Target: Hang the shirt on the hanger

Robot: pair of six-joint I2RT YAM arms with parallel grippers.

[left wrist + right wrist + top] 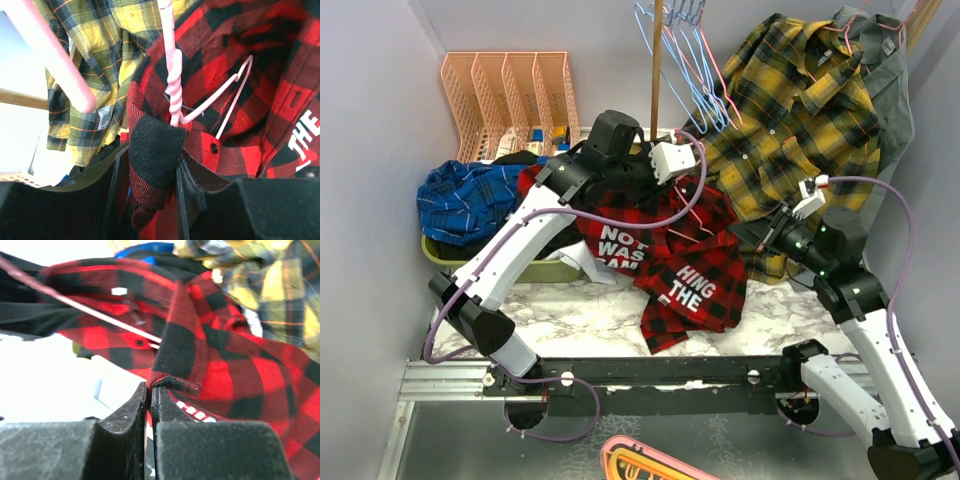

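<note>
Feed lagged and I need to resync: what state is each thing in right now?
shirt: held up by both end effectors, lettering showing.
hanger: inside the shirt, twisted neck out at the collar.
left end effector: shut on the collar.
right end effector: shut on a shirt edge.
yellow plaid shirt: hanging at the back.
blue plaid shirt: bunched in green bin.

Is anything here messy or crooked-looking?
Yes. The red plaid shirt is bunched and crumpled, and folds break up its white lettering. The pink hanger is tucked among those folds rather than spread across the shoulders. A blue shirt lies heaped at the left.
</note>
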